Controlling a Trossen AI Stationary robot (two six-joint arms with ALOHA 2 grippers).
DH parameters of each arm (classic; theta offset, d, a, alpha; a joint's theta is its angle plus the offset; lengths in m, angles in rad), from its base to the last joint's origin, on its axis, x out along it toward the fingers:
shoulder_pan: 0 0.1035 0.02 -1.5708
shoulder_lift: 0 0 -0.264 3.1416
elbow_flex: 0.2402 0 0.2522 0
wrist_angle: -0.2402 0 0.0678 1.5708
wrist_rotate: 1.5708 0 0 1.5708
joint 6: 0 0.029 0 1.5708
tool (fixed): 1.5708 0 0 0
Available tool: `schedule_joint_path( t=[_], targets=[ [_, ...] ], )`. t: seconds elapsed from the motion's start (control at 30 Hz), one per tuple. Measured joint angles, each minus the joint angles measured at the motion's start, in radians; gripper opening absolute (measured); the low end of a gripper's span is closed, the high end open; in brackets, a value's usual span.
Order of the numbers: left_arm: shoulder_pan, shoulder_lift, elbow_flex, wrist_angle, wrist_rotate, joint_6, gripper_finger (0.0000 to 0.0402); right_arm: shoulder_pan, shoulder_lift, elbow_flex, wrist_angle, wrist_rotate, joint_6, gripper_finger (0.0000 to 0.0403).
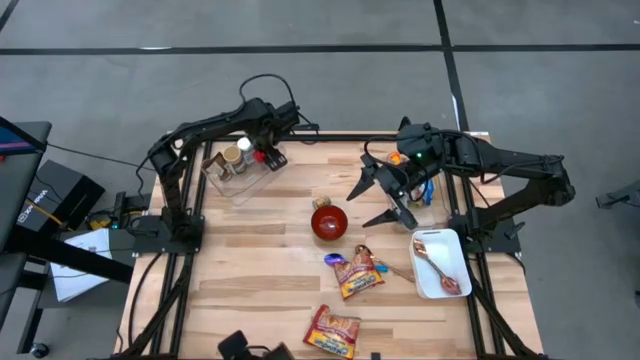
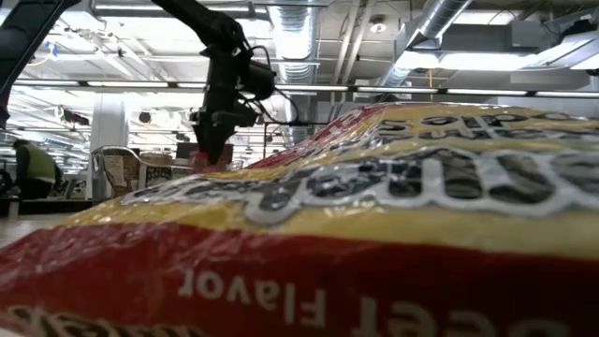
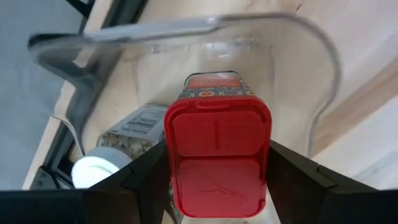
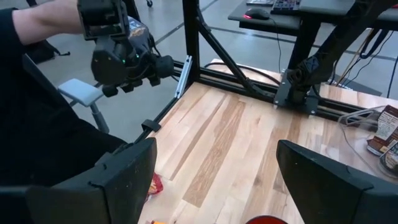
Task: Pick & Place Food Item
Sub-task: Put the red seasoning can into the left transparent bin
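A tin with a red lid [image 3: 217, 149] stands upright inside a clear plastic container [image 3: 314, 74] at the table's far left [image 1: 228, 182]. My left gripper [image 3: 216, 163] reaches down over the container and is shut on the tin; the high view shows it there too [image 1: 266, 155]. Beside the tin in the container are a white-capped jar [image 3: 94, 169] and a labelled jar [image 3: 134, 127]. My right gripper [image 1: 385, 200] hangs open above the table's middle right, over nothing, just beyond a red bowl [image 1: 328, 222]. My left gripper pinches the tin by the two opposite sides of its red lid [image 3: 171, 155], one finger on each side. The fingers come from above, pointing steeply down. The tin stands upright within the container's walls; its lid hides whether its base rests on the container's floor.
Two snack packets lie near the front [image 1: 355, 272] [image 1: 332, 330]; the nearer one fills the low view [image 2: 374, 215]. A white tray with a spoon [image 1: 455, 240] sits at the right. A person's arm with a dark device [image 4: 118, 43] shows beyond the table edge.
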Motion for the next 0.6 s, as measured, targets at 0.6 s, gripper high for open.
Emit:
schedule_joint_path(
  t=[0.6],
  targets=[
    [0.025, 0.000, -0.082, 0.184, -0.043, 0.081, 0.0284, 0.000, 0.000, 0.000, 0.000, 0.000, 0.006, 0.0324]
  ],
)
